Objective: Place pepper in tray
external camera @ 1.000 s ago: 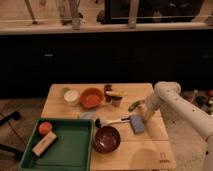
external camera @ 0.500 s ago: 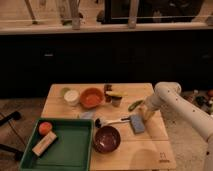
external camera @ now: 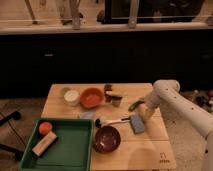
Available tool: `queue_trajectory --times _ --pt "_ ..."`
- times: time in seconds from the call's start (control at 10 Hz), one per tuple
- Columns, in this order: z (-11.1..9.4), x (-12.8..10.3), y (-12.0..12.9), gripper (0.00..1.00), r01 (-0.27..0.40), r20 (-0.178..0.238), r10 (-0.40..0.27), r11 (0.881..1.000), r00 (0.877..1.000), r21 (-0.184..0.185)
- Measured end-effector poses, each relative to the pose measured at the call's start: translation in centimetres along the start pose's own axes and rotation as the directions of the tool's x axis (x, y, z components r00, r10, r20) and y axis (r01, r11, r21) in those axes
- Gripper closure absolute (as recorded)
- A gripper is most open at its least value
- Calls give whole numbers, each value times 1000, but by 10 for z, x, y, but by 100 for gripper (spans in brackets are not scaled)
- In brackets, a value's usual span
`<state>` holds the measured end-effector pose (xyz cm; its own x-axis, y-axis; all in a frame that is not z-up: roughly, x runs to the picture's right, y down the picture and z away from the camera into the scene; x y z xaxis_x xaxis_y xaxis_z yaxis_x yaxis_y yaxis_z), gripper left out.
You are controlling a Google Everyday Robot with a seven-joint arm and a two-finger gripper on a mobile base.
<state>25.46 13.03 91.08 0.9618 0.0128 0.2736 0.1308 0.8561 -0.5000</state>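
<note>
my gripper [external camera: 145, 109] is low at the right side of the table [external camera: 150, 142], right by the green pepper [external camera: 135, 105]; i cannot tell if it grips. the tray [external camera: 70, 147] lies well apart.

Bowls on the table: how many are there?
2: an orange bowl near the back, a dark red bowl in front beside the tray. None seems hidden. The end effector is by the pepper.
</note>
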Motion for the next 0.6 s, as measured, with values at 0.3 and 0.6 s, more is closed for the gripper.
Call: queue_trajectory --times 0.3,0.6 --pt "-10 1 -9 20 31 -11 -31 999 999 -23" --pt "-5 0 -23 20 75 -12 -76 996 997 -57"
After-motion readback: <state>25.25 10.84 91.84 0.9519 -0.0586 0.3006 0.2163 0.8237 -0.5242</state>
